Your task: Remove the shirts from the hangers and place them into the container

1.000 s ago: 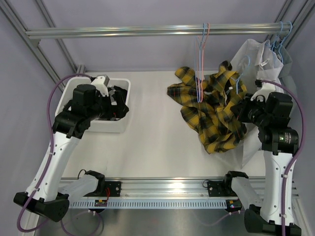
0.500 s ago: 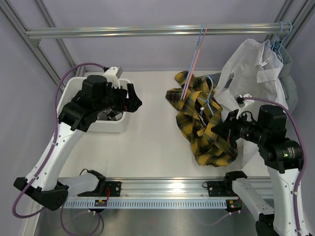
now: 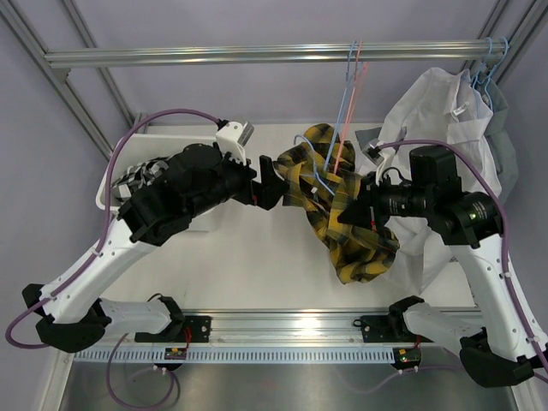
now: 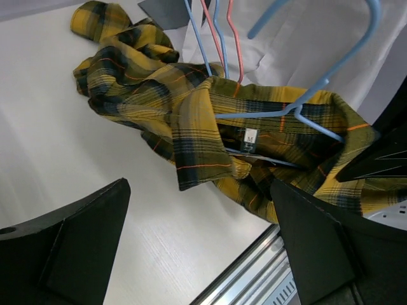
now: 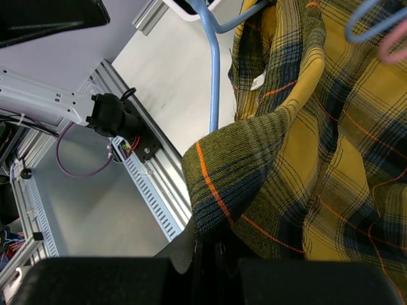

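Note:
The yellow-and-black plaid shirt [image 3: 347, 224] hangs bunched above the table's middle, a light blue hanger [image 3: 319, 176] still tangled in its collar. My right gripper [image 3: 353, 214] is shut on a fold of this shirt [image 5: 267, 159], pinched at the jaws [image 5: 213, 244]. My left gripper [image 3: 271, 183] stands open just left of the shirt [image 4: 191, 121], nothing between its fingers [image 4: 70, 241]. In the left wrist view the hanger [image 4: 305, 108] lies across the collar. The white container [image 3: 114, 185] sits at the left, mostly hidden by my left arm, with checked cloth [image 3: 139, 171] inside.
A pink hanger [image 3: 353, 94] and a light blue one hang empty from the metal rail [image 3: 257, 56]. The white shirt [image 3: 437, 111] hangs at the right on a hanger. An aluminium rail [image 3: 291, 330] runs along the near table edge.
My left arm has swung from the container rightwards to the plaid shirt. My right gripper has carried the shirt to the left.

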Controlling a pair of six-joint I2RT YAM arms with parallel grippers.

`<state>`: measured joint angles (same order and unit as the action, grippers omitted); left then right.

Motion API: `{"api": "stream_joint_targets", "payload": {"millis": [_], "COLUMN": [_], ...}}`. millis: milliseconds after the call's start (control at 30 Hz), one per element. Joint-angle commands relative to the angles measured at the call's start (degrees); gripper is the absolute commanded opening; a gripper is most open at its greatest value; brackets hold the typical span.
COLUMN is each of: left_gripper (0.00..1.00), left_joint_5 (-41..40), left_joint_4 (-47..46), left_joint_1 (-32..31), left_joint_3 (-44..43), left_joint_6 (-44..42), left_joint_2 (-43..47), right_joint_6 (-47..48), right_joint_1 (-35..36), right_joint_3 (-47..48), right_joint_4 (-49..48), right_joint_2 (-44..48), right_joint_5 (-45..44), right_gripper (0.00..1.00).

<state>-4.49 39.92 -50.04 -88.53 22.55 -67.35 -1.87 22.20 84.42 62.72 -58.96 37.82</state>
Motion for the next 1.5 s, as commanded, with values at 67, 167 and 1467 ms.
{"api": "stream_joint_targets", "payload": {"millis": [67, 167, 1467], "left_gripper": [0.99, 0.99, 0.00], "left_joint_5": [-8.2, -10.1, -40.8], "left_joint_4": [-7.6, -10.6, -14.8], "left_joint_1": [-4.8, -7.0, -12.1], "left_joint_3": [-2.6, -2.3, -4.3], "left_joint_6": [1.0, 1.1, 6.3], "left_joint_2": [-0.4, -1.0, -18.9], "right_joint_6": [10.7, 10.3, -7.5], "right_joint_1": [2.3, 5.0, 7.5], "right_joint_3": [5.7, 5.7, -8.9], "right_joint_4": [-1.3, -3.5, -13.8], "right_joint_2": [-2.3, -3.3, 10.0], "right_joint_5": [7.8, 7.4, -25.9], "right_gripper": [0.00, 0.00, 0.88]}}
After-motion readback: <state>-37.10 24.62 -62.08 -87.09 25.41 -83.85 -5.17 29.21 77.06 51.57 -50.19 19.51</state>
